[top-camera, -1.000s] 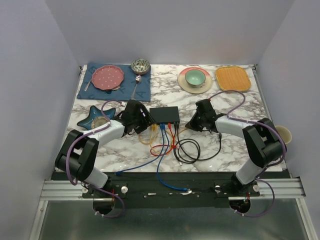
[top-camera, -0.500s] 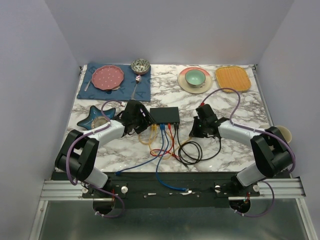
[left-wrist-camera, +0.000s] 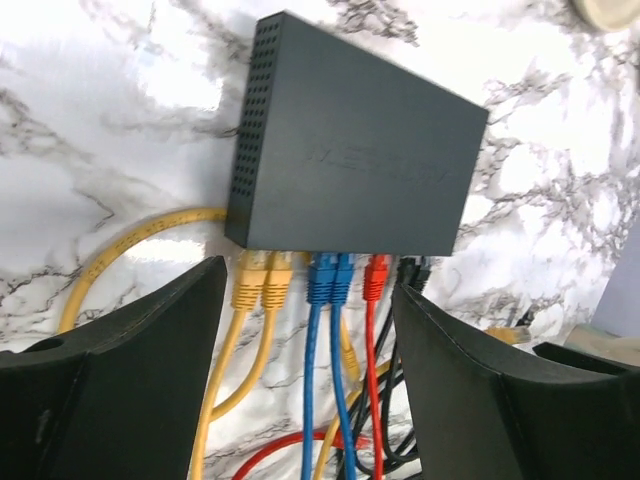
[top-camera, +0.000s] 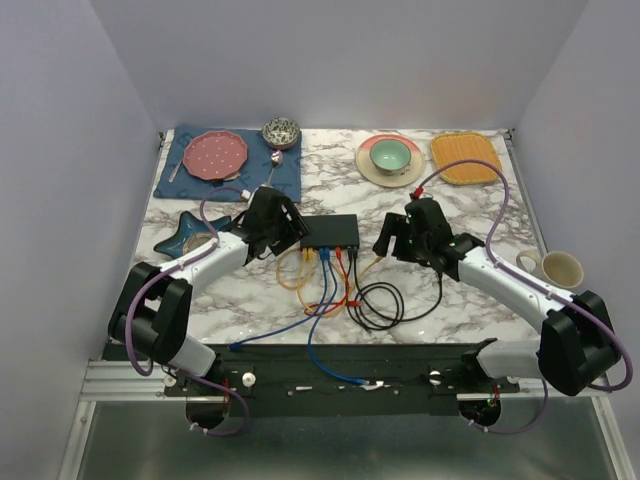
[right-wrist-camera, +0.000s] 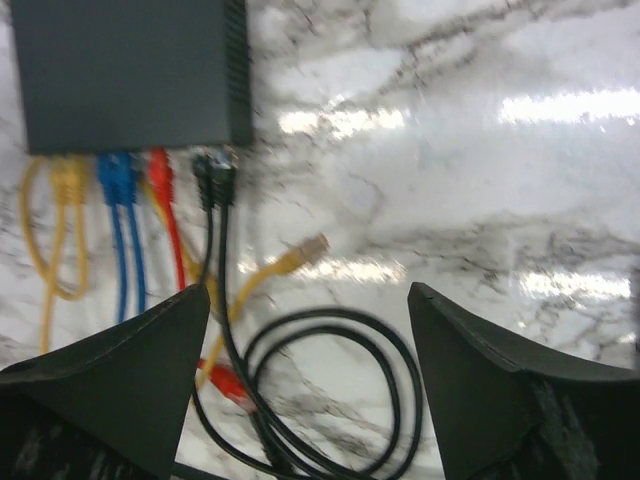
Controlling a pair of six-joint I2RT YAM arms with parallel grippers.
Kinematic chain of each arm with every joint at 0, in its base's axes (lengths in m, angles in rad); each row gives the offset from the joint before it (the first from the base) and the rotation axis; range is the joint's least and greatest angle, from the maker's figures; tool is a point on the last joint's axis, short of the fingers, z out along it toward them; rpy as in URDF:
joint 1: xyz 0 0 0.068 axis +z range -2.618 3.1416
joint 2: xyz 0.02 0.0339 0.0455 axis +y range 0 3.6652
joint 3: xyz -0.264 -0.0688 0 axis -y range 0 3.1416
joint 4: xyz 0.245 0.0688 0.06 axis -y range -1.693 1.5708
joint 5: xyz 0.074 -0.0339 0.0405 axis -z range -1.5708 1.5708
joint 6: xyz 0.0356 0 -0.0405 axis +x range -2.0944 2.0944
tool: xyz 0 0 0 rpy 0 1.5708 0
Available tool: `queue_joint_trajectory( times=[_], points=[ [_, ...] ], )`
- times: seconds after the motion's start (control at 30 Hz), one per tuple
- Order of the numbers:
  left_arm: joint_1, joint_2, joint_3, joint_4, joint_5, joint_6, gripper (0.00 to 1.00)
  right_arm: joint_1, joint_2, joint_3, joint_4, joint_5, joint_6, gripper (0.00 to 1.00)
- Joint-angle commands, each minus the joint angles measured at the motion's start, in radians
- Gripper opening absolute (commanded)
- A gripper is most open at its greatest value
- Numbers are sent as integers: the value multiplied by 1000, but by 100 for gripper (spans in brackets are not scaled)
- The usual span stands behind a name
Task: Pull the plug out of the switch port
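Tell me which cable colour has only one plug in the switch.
The red plug: it sits alone in the switch, between the pair of blue plugs and the pair of black plugs; the yellow plugs are a pair too.

Pink plate (top-camera: 217,154) on blue mat (top-camera: 288,180); green bowl (top-camera: 389,154); mug (top-camera: 560,268) far R.

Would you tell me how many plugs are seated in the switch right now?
7, along one edge of the switch: in the left wrist view, two yellow plugs leftmost, two blue plugs, one red plug, two black plugs rightmost, partly shadowed.
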Motion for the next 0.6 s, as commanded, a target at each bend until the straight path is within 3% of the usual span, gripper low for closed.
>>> queue_joint_trajectory(
  times=[0.0,0.17,0.27,0.3,0.33,0.43,0.57],
  points=[
    [3,-2,82,9,5,48,77,3,16,12,235,-112,53,76],
    [1,67,104,92,100,29,76,1,149,55,444,-233,144,52],
    [1,112,98,140,163,11,75,0,247,106,467,-261,167,40],
    [1,121,95,155,174,6,75,-5,269,129,470,-266,187,30],
    [1,139,90,155,198,3,75,-12,292,136,475,-281,196,26],
    [0,170,81,209,250,-4,71,-28,358,130,501,-315,207,22],
    [-6,197,63,245,290,-12,69,-40,430,94,567,-425,201,26]
  ],
)
